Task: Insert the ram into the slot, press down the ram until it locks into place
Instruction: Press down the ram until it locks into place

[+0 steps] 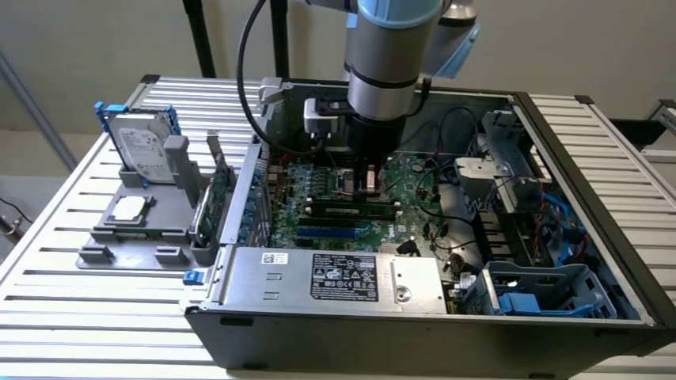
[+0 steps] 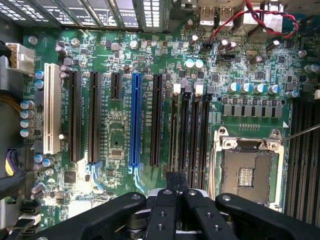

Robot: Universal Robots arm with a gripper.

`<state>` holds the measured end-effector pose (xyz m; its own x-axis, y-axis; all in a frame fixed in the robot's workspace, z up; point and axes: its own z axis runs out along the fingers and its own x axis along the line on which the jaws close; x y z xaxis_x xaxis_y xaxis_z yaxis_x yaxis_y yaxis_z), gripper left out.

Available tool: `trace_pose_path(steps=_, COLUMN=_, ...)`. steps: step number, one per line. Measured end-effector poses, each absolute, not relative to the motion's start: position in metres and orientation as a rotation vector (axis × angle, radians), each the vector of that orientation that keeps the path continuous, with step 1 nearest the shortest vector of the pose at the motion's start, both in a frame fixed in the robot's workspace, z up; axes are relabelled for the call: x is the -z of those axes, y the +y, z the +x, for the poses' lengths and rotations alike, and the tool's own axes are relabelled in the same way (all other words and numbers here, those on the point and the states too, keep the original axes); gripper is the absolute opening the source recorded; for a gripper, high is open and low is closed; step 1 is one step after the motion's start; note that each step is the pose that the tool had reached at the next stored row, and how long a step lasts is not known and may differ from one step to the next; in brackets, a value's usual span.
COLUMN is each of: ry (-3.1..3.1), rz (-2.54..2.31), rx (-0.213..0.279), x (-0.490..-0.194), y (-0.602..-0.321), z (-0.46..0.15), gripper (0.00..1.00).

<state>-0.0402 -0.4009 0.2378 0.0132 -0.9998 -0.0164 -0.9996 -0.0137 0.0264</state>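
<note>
End effector (image 2: 175, 187): nearest the wrist camera, fingers drawn together, with nothing I can make out between them. In the exterior view it hangs low inside the case (image 1: 423, 340), just over the ram.
Tray (image 1: 127, 229): grey, at the exterior view's left, carrying a hard drive (image 1: 142, 150) stood on edge.
PSU (image 1: 338, 277): silver box with a label, at the front of the case.
Board (image 2: 115, 135): green and crowded. A blue slot (image 2: 134, 120) lies beside the black ones, and an open CPU socket (image 2: 247, 172) is further along.
Ram (image 1: 352, 210): lies lengthwise along a black socket mid-board, just in front of the fingers. Whether it is latched I cannot tell.
Slot (image 2: 173, 132): one of four parallel black strips with pale clips at the far end, in line with the fingertips.
Handling: the ram is probably light, stiff and thin, and easily cracked if bent. I would hold it by the long top edge or the short ends, away from the chips and contacts, and press it straight down.
Cage (image 1: 539, 289): blue-grey plastic at the exterior view's right, among loose cables.
Tabletop (image 1: 63, 317): slatted aluminium, level, bearing the case and tray.
Room: plain pale wall (image 1: 85, 39) behind, with dark frame posts.
</note>
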Motion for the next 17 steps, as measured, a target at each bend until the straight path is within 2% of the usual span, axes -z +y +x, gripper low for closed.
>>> trace_pose_path(steps=17, ry=-2.214, rz=2.218, rx=0.047, x=-0.224, y=-0.399, z=-0.041, gripper=0.11)
